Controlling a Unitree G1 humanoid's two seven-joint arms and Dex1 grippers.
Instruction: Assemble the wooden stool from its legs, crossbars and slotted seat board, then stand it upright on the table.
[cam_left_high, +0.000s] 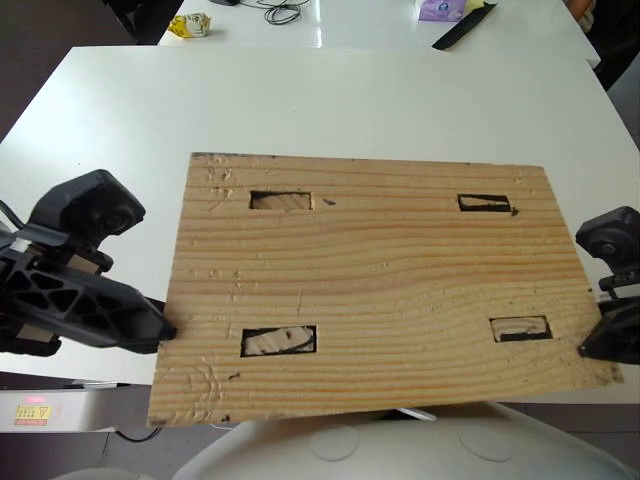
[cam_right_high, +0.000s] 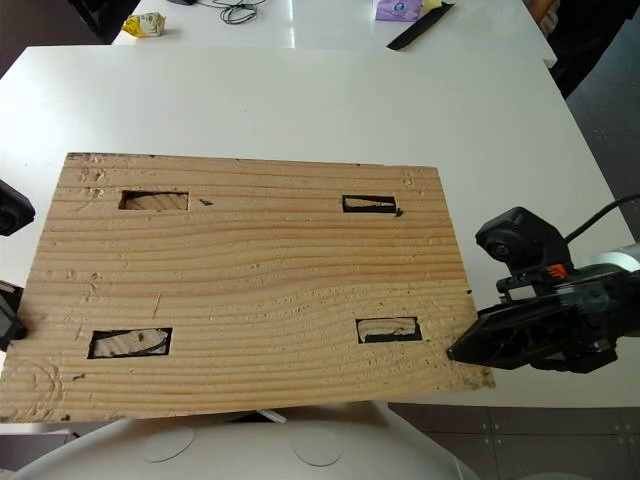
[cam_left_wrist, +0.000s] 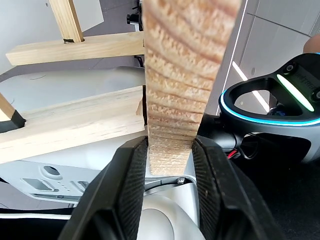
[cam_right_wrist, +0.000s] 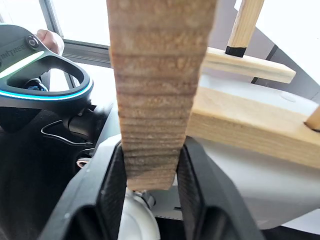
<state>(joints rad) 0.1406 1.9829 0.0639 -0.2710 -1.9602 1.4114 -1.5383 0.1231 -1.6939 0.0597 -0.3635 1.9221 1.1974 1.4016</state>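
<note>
The slotted seat board (cam_left_high: 380, 280) lies flat and raised over the table's near edge, with several rectangular slots; leg tenons show in the slots (cam_left_high: 279, 341). My left gripper (cam_left_high: 165, 328) is shut on the board's left edge, its fingers (cam_left_wrist: 135, 180) pressing both faces of the board edge (cam_left_wrist: 172, 125). My right gripper (cam_right_high: 455, 352) is shut on the board's right edge (cam_right_wrist: 150, 125) near the front corner. Under the board, the wrist views show wooden crossbars (cam_left_wrist: 75, 47) (cam_right_wrist: 250, 65) and legs (cam_left_wrist: 70, 122) (cam_right_wrist: 245, 22) joined beneath it.
The white table (cam_left_high: 330, 100) stretches behind the board. At its far side lie a yellow crumpled item (cam_left_high: 192, 25), a black cable (cam_left_high: 283, 12), a purple packet (cam_left_high: 440, 10) and a black strip (cam_left_high: 460, 28). The board overhangs the table's front edge.
</note>
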